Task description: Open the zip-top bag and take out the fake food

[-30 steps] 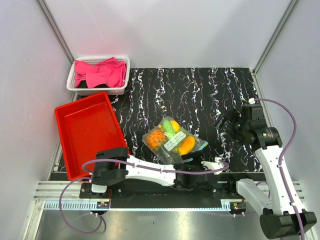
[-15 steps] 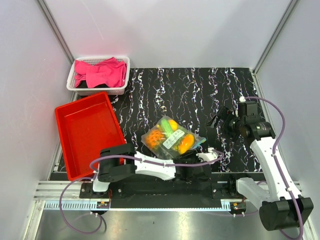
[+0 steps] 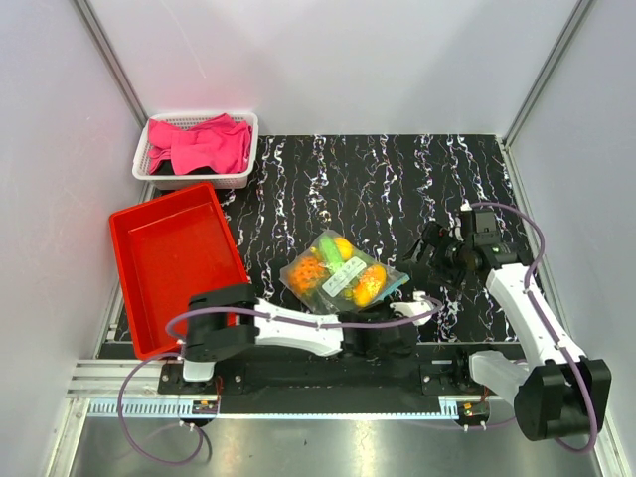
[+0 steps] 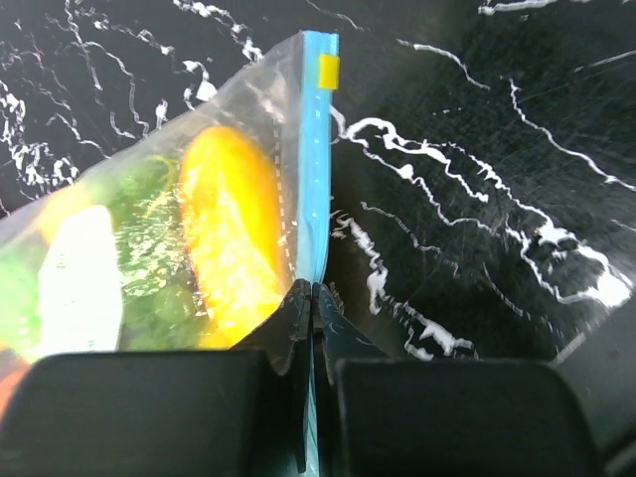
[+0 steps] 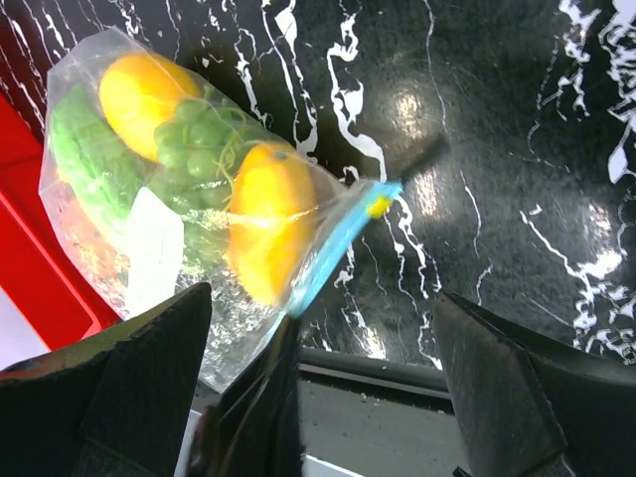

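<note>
Blk marbled table (image 3: 397, 179): bag (image 3: 343, 273), red tray (image 3: 179, 258), basket (image 3: 194, 180).

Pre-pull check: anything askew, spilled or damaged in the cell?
Nothing stands out. The zip-top bag lies intact on the mat, with the fake food all inside and nothing spilled. The left hand is shut on the near end of the blue zip strip, a deliberate pinch, not a fault.

Bright o/h light; glare on zip-top bag (image 5: 179, 199), mat (image 5: 497, 199).
</note>
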Robot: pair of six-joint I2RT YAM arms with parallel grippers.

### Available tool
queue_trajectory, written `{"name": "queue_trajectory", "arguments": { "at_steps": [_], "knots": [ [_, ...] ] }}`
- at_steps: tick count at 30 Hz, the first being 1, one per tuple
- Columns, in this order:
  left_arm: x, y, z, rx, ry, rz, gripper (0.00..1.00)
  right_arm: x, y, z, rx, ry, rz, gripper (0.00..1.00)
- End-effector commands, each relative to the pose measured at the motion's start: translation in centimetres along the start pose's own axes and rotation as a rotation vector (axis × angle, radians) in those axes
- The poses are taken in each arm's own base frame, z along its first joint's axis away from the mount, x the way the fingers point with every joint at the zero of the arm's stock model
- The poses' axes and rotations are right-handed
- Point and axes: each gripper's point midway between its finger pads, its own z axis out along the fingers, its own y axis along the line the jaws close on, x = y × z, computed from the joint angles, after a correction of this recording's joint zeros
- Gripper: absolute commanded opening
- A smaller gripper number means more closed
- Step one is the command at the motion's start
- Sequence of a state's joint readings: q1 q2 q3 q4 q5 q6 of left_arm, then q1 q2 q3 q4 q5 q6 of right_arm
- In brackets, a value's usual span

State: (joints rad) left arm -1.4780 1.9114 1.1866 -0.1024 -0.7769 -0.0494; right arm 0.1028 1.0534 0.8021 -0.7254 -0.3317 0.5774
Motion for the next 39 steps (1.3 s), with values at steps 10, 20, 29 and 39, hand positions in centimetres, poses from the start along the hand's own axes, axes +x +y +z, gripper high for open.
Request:
{"name": "queue_trajectory", "arguments": {
  "at_steps": [10, 20, 29, 39],
  "knots": [
    [-1.4, 3.7, -6.2, 0.116, -0.080, -0.153, 0.00, 2.1, 1.8, 3.4, -0.263, 0.094, -0.052, 1.00],
    [-4.0, 0.5, -5.2, 0.151, -0.131, -0.124, 0.77, -1.1, -2.5, 1.8, 0.062, -0.091, 0.107, 1.00],
    [-2.0, -0.3, -1.3, -0.020, -0.075, 0.004, 0.82, -2.1, -3.2, -0.8, 0.135, -0.163, 0.104, 1.00],
    [0.5, 1.5, 1.1, -0.202, -0.006, 0.048, 0.63, -1.7, -1.4, -1.1, 0.039, -0.134, 0.070, 1.00]
  ]
}}
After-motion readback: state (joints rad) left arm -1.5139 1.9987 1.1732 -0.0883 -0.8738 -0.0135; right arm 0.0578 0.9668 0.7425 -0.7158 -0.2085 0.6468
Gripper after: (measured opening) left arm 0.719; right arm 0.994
